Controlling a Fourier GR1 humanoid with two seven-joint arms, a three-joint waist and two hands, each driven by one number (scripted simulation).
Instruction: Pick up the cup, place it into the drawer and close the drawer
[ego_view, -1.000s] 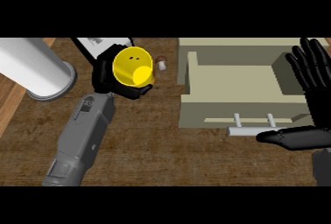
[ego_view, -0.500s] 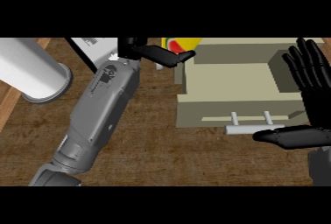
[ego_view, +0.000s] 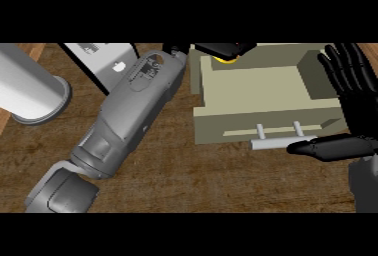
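The yellow cup (ego_view: 225, 58) shows only as a small patch at the top of the head view, above the far edge of the open beige drawer (ego_view: 258, 107). My left hand (ego_view: 221, 49) is curled around it and hides most of it; the grey left forearm stretches diagonally from the lower left. The drawer's inside looks bare, and its grey handle (ego_view: 284, 142) faces me. At the right, my right hand (ego_view: 353, 95) is open, fingers straight up along the drawer's right side, thumb lying next to the handle.
A white cylinder (ego_view: 33, 90) stands at the left on the wooden counter (ego_view: 207, 175). A white box with grey markings (ego_view: 103, 57) sits at the top, partly behind my left forearm.
My left arm has carried the cup up and to the right, from the counter left of the drawer to over the drawer's far edge. The right hand has stayed where it was.
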